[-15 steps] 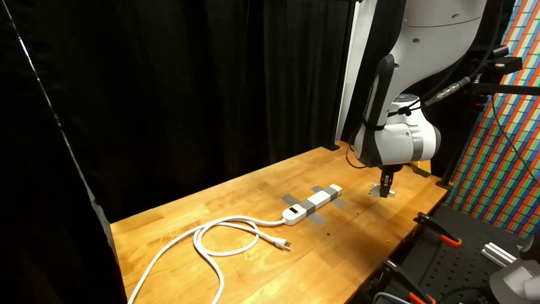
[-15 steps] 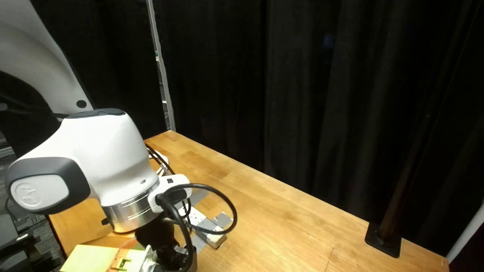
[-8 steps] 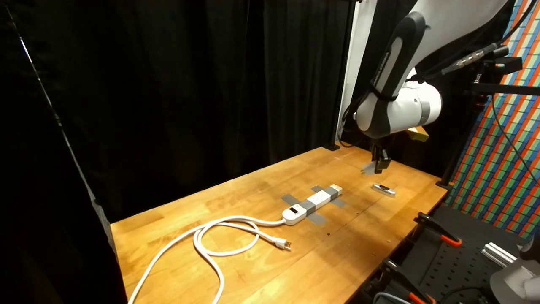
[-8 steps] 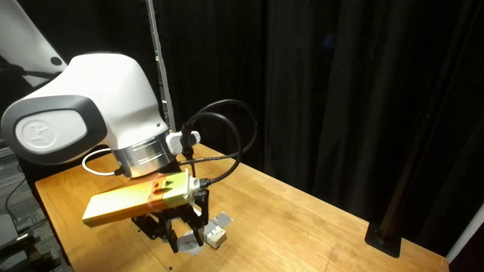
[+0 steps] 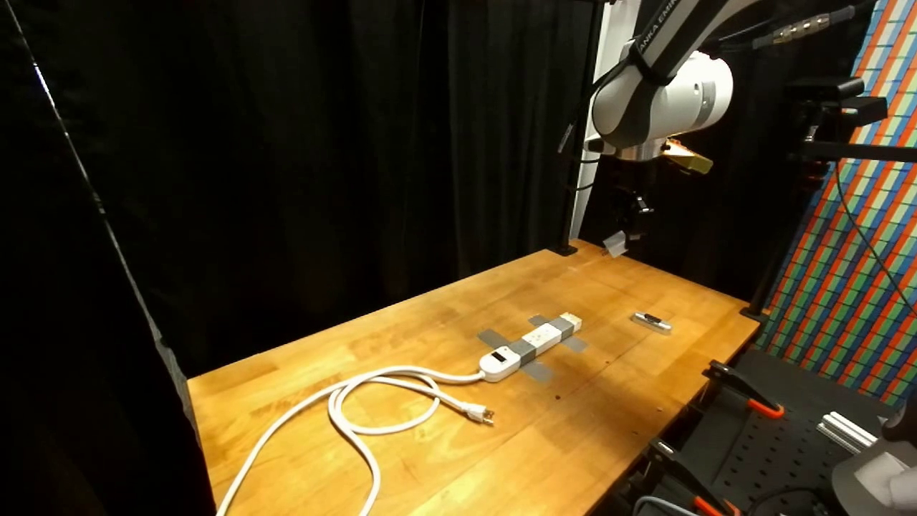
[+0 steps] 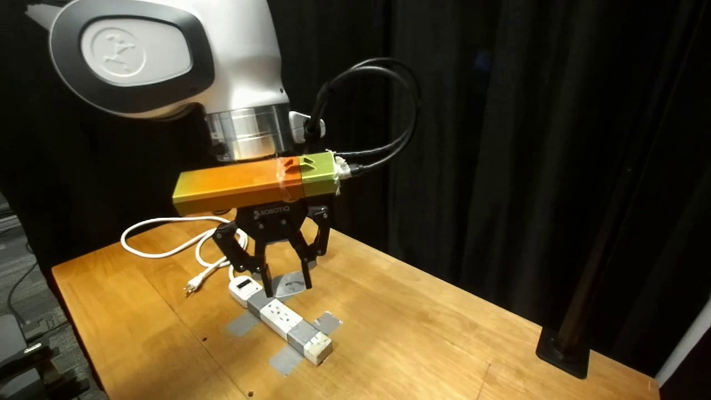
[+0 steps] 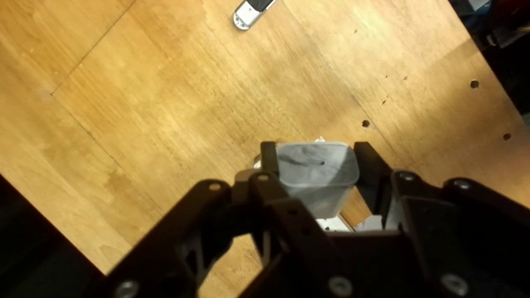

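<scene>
Partly, the gripper (image 6: pixel 289 284) hides its clasped grey block (image 7: pixel 317 166)

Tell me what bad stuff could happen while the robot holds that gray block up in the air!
The gray block could slip from the tool and drop, since it's held above the table. The black cable loops out sideways, so it might snag. The white cord lies in loops, so the tool might catch it down there.

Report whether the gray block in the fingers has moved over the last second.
Yes: in an exterior view, the gray block has risen and drifted slightly left in the picture, judged against the unmoved power strip.
</scene>
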{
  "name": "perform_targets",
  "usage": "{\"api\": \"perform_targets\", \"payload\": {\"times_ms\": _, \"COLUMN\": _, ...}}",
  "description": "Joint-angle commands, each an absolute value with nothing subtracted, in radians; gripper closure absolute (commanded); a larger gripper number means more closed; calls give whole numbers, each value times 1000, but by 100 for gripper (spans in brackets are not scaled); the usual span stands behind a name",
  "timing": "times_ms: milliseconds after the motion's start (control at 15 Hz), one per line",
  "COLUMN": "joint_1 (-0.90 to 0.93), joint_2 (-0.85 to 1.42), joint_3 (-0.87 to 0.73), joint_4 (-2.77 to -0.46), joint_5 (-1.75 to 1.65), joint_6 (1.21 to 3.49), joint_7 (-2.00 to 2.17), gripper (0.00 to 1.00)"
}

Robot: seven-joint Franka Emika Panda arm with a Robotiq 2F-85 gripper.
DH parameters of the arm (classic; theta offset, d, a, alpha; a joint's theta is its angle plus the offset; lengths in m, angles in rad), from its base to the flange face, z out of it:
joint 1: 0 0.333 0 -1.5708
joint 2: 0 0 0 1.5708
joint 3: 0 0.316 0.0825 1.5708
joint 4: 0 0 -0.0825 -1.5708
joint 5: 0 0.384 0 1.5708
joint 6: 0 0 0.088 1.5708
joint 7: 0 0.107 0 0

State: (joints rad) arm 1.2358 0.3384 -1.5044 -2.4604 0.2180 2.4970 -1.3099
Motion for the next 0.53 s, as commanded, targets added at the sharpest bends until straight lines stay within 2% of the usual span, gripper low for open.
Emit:
{"api": "perform_targets", "payload": {"times_ms": 0, "joint_1": 1236, "joint_2": 338, "joint_3": -1502, "joint_4": -2469, "joint_5": 218, "joint_6": 2498, "joint_7": -1310, "gripper": 53}}
{"api": "perform_targets", "payload": {"times_ms": 200, "joint_1": 1235, "joint_2": 338, "joint_3": -1502, "joint_4": -2482, "joint_5": 218, "joint_6": 2500, "joint_7": -1310, "gripper": 53}}
{"api": "perform_targets", "payload": {"times_ms": 267, "joint_1": 1242, "joint_2": 399, "joint_3": -1497, "joint_4": -2492, "joint_5": 238, "joint_6": 2567, "joint_7": -1242, "gripper": 78}}
{"api": "perform_targets", "payload": {"times_ms": 467, "joint_1": 1218, "joint_2": 496, "joint_3": -1452, "joint_4": -2473, "joint_5": 222, "joint_6": 2619, "joint_7": -1141, "gripper": 78}}
